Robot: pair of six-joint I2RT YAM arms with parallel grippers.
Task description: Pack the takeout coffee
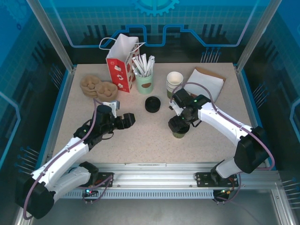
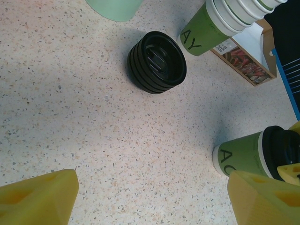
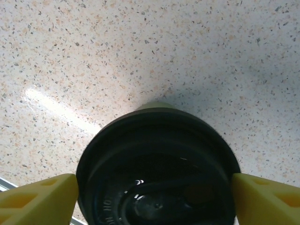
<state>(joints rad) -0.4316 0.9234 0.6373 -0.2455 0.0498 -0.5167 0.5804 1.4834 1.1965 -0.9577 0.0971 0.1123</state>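
The takeout coffee (image 1: 179, 133) is a small dark-green cup with a black lid, standing upright right of the table's centre. My right gripper (image 1: 181, 123) hangs straight over it. In the right wrist view the black lid (image 3: 157, 173) lies between the two yellow fingers (image 3: 40, 199), which stand close against its rim on either side; the jaws are open wide. My left gripper (image 1: 130, 120) is open over bare table left of centre. The left wrist view shows the cup (image 2: 243, 154) at the right, beside one yellow finger (image 2: 267, 199), and nothing between the jaws.
A stack of black lids (image 1: 152, 104) sits mid-table. Behind it stand a stack of green cups (image 1: 175, 83), a pale-green cup of white sticks (image 1: 144, 80) and a red-and-white paper bag (image 1: 122, 63). Brown pulp carriers (image 1: 97, 86) lie back left, a flat white bag (image 1: 206, 80) back right.
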